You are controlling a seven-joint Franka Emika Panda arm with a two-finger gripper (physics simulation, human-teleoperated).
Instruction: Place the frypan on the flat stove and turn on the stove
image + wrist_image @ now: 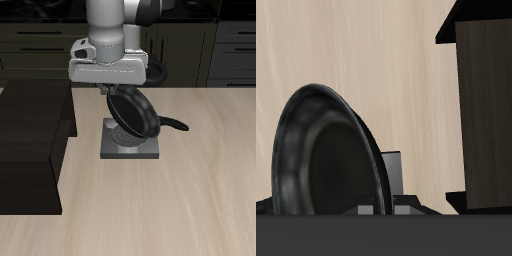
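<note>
Exterior view: your claw (116, 88) hangs low over the flat stove (131, 146), its fingers at the pan's upper left rim, one on either side of it in the wrist view.
Claw: most likely clamped on the frypan (133, 112), since the pan hangs steeply tilted and nothing else carries it.
Frypan: just above the burner rings, lower rim close to the plate, handle sticking out sideways over the counter (190, 200); contact with the stove cannot be told.
Wrist view: the frypan (328, 155) fills the foreground on edge, with a grey corner of the flat stove (393, 168) behind it.
Why tilted: a rim grip lets the pan's weight swing it down, so you should level it as you lower.
Knob: not made out; stove judged still off.
Surroundings: pale wood counter, dark cabinet block (30, 150) beside the stove, dark drawers behind.
</note>
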